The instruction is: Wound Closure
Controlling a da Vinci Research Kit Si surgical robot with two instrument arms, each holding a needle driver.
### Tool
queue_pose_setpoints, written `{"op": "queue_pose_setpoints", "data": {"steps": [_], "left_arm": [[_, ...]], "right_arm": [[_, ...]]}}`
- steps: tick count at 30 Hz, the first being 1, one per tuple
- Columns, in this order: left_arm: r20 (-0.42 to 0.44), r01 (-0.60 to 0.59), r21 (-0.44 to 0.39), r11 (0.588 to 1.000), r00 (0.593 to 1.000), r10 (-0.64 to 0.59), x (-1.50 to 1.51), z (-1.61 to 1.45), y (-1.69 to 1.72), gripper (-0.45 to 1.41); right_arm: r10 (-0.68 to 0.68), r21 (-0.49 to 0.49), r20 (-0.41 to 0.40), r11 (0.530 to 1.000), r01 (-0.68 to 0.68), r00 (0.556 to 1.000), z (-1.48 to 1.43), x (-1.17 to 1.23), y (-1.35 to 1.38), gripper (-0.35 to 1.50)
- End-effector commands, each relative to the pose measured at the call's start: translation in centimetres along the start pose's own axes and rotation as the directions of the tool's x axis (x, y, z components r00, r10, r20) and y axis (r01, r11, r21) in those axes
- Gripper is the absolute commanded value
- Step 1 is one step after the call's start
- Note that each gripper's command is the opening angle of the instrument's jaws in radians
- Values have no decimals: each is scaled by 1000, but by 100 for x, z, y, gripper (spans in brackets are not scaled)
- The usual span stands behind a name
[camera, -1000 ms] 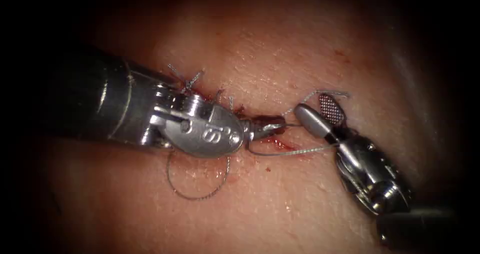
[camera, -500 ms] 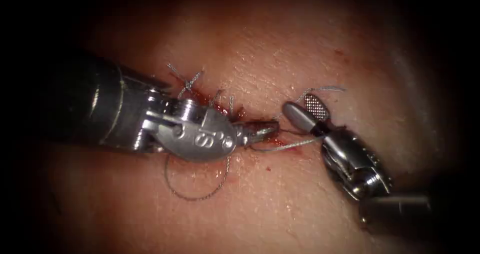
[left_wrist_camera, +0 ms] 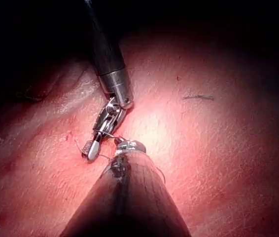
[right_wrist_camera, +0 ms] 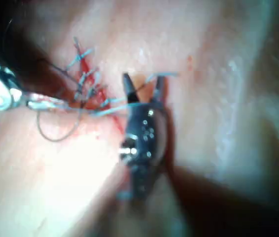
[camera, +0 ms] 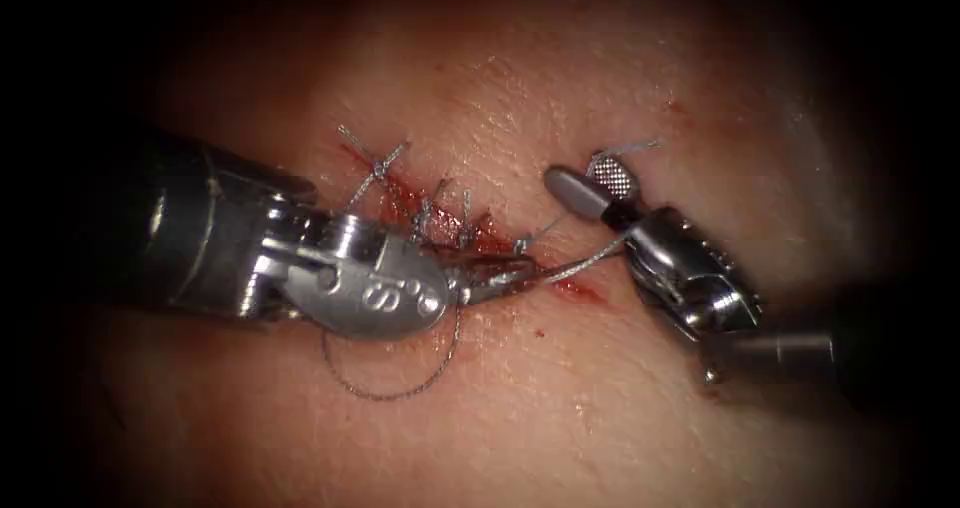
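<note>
Since a second ago both tools have moved left, the right one also up: the left arm's silver tool (camera: pixel 500 280), fingers together on the thin grey thread (camera: pixel 585 263) at the red cut (camera: pixel 450 230) in the pale tissue (camera: pixel 560 398). The right arm's tool (camera: pixel 592 182) holds its fingers apart, empty, just right of the cut, with the thread running past its wrist. I cannot see the curved needle, so its place is not clear.

pale pink pork tissue (camera: pixel 600 388) with a dark red cut (camera: pixel 470 233), partly stitched

the cut is seen running slantwise across the tissue, with red fluid (camera: pixel 575 288) smeared at its right end. short grey cut ends of thread (camera: pixel 375 158) are seen standing up from knots along it. a thin grey braided thread (camera: pixel 590 261) is stretched from the cut toward the right, and a loose loop of it (camera: pixel 385 383) is laid on the tissue below.
</note>
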Motion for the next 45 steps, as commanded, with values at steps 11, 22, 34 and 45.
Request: {"op": "queue_pose_setpoints", "data": {"steps": [11,22,34,45], "left_arm": [[24,-18,9,1000,1000,18,-21,-6,1,-45],[97,27,41,999,995,-31,-78,4,-90,-45],[150,80,54,995,985,-87,-99,86,-208,-45],[134,149,76,986,978,-158,-87,99,-303,-45]], "right_arm": [[-112,101,23,989,109,993,4,-13,-23,-35],[-218,174,-67,958,227,974,-50,18,-103,-35],[-271,209,-49,938,275,961,-61,-44,-117,-35],[-298,237,-15,926,293,954,-75,-79,-119,-35]]}}
